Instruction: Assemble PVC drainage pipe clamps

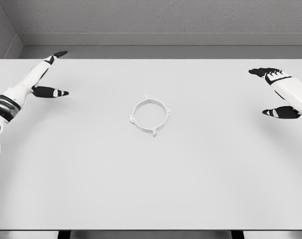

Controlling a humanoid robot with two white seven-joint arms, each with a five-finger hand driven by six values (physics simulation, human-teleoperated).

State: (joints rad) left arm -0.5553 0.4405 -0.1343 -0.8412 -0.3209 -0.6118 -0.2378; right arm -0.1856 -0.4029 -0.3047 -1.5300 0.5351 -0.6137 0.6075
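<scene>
A white ring-shaped pipe clamp (150,115) with small tabs around its rim lies flat near the middle of the white table (151,189). My left hand (51,74) hovers over the table's far left, fingers spread, holding nothing. My right hand (273,92) is at the far right, also spread and holding nothing. Both hands are well apart from the clamp, roughly level with it or slightly behind.
The table's back edge meets a grey floor strip and a grey wall (156,20). Its front edge runs along the bottom of the head view, with dark legs just showing below.
</scene>
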